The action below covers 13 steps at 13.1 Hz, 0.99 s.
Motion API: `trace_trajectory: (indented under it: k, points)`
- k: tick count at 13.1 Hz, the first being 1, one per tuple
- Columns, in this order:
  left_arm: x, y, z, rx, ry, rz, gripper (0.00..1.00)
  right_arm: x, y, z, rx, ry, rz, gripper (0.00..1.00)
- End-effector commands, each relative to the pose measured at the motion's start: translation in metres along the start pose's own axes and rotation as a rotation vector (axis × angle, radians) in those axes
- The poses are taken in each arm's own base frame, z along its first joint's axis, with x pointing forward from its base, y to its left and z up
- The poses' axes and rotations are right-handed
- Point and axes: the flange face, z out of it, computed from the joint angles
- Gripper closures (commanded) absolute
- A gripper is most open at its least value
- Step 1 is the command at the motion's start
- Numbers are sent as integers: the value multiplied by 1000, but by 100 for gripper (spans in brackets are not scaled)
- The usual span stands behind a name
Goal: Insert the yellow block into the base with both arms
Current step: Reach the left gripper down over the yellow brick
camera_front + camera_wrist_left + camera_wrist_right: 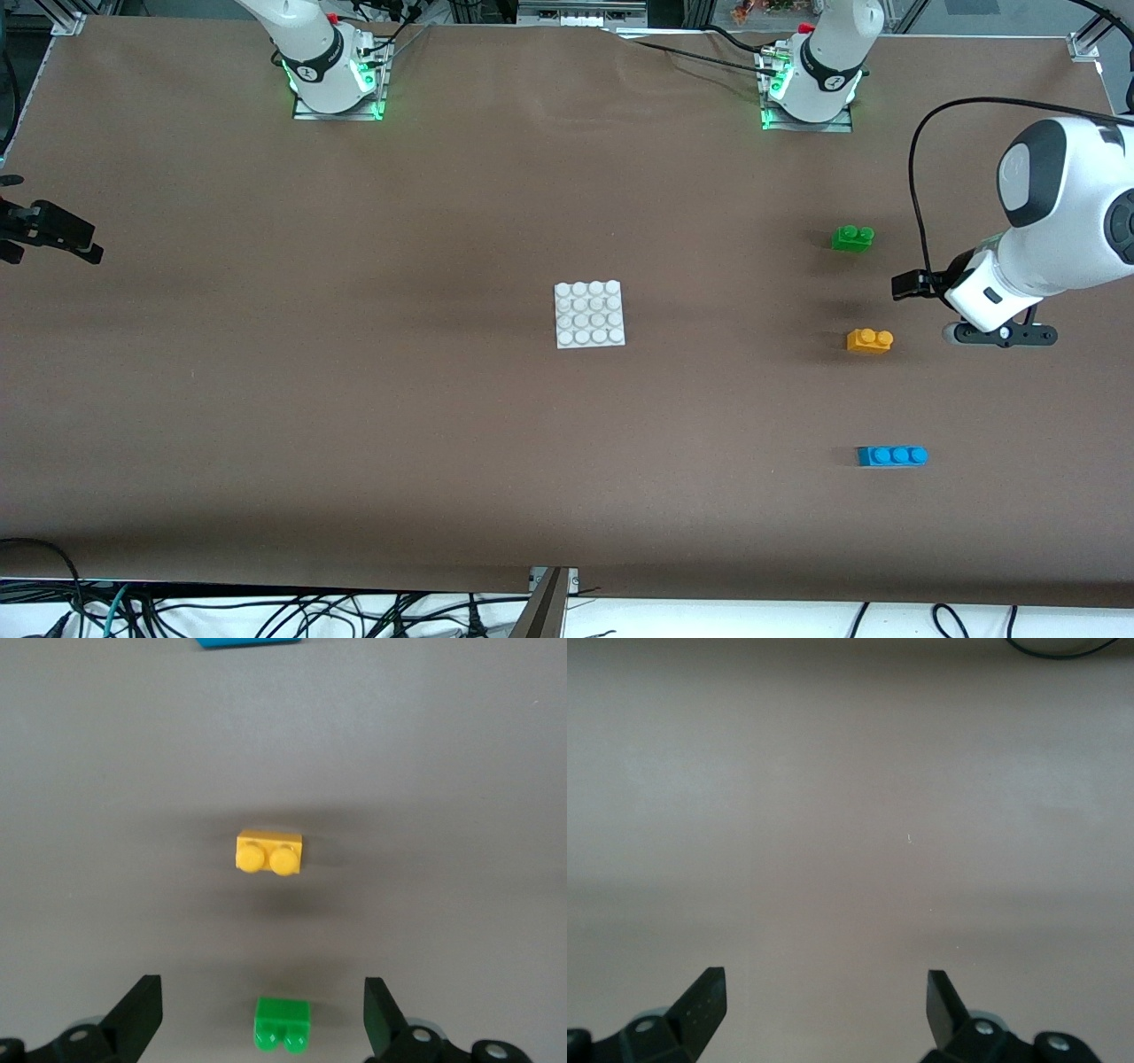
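A: Task status?
B: Nothing done yet. Yellow block (869,340) sits on table toward left arm's end, well apart from base (589,314) mid-table.
A: Grippers?
B: Left gripper (261,1019) over green brick (283,1024), jaws apart, empty. Right gripper (826,1010) waits over bare table, jaws apart. Pick and insert both remain.

yellow block (869,341): upright, on table | base (589,314): flat, mid-table
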Motion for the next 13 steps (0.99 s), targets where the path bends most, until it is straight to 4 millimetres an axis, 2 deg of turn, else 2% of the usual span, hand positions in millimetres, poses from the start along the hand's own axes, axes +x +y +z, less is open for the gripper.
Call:
trace_trajectory:
  k: [1, 4, 5, 8, 13]
  points:
    - [-5, 0, 42, 3, 19, 39, 0, 6, 3, -6, -10, 10, -16, 0]
    - [-1, 1, 96, 5, 57, 54, 0, 7, -2, -9, -10, 16, -23, 0]
    - [2, -7, 109, 4, 72, 44, 0, 8, -2, -8, -11, 16, -24, 0]
    - [10, -17, 128, 11, 100, 119, 0, 8, -2, -8, -11, 15, -24, 0]
    - [17, -13, 156, 10, 105, 136, 0, 9, -3, -8, -11, 16, -26, 0]
